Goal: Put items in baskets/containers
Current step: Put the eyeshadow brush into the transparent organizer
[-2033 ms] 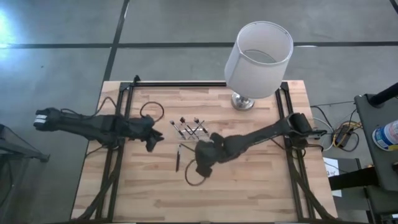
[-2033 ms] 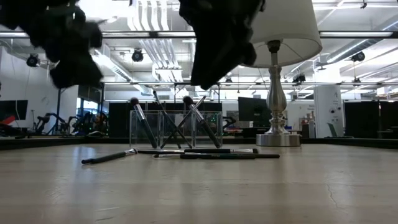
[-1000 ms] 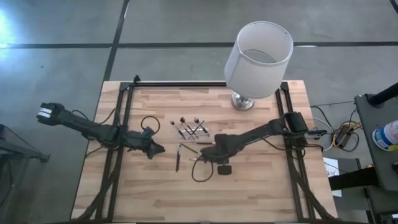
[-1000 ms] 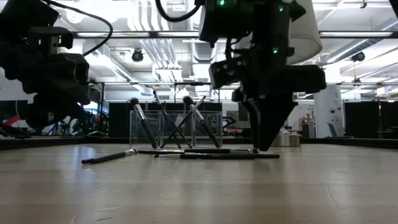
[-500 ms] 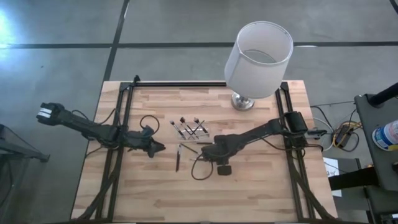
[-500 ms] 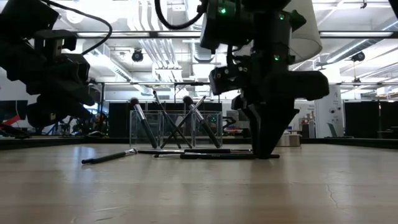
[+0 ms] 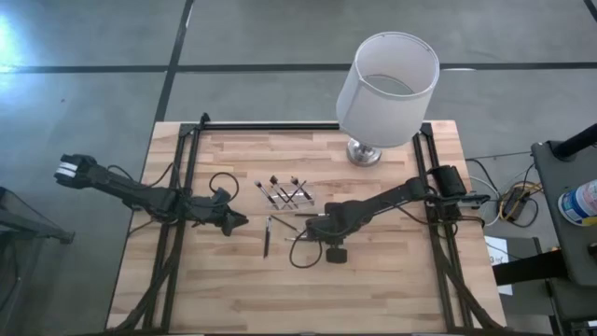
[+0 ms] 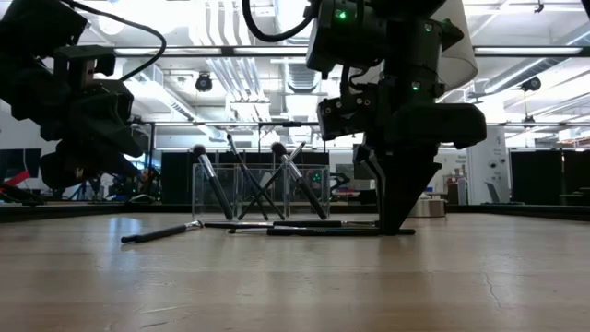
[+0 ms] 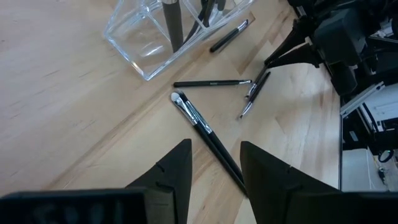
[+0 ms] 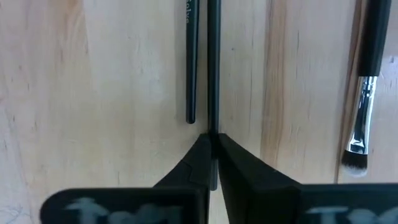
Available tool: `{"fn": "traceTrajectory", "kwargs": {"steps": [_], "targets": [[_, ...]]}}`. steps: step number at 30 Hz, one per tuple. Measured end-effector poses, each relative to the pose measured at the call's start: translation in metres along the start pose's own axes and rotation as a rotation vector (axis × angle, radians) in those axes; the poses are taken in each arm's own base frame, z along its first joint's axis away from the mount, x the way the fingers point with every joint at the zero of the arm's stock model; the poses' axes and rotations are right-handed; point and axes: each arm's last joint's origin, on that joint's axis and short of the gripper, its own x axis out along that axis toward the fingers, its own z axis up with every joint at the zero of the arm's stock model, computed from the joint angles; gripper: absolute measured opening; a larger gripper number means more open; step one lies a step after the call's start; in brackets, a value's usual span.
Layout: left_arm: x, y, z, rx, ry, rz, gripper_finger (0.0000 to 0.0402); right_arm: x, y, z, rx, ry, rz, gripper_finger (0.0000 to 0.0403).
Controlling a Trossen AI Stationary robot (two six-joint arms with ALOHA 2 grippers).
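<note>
Wooden table (image 7: 373,280) carries a lamp (image 7: 387,79) behind the clear tray (image 8: 261,189), while the right gripper (image 10: 212,146) pinches one black brush (image 10: 213,62) among others and the left gripper (image 9: 214,163) hovers half-open, empty.

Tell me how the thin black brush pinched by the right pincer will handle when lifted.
The thin black makeup brush looks stiff and light, so it should lift without sagging. Its round slim handle may slip or pivot, since the right pincer grips near one end. On the wooden table it would probably roll if dropped.
</note>
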Motion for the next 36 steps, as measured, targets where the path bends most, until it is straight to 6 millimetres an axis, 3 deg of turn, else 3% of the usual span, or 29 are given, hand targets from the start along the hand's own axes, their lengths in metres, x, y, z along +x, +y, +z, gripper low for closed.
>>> {"fn": "traceTrajectory", "kwargs": {"steps": [6, 19, 25, 32, 36], "targets": [[0.000, -0.002, 0.001, -0.006, -0.011, -0.016, 0.0128, -0.003, 0.000, 0.003, 0.007, 0.006, 0.002, 0.0010], [0.000, -0.001, 0.001, 0.005, -0.026, -0.010, 0.0128, -0.039, -0.004, 0.039, 0.133, -0.158, -0.012, 0.0009], [0.000, -0.004, 0.002, 0.161, -0.043, -0.038, 0.0128, -0.056, -0.002, 0.052, 0.201, -0.234, -0.005, 0.0008], [-0.004, -0.022, 0.014, 0.376, -0.211, -0.171, 0.0128, -0.080, 0.002, 0.073, 0.337, -0.392, 0.031, 0.0008], [-0.008, -0.031, 0.021, 0.395, -0.281, -0.177, 0.0128, -0.100, 0.001, 0.084, 0.415, -0.494, 0.004, 0.0008]]}}
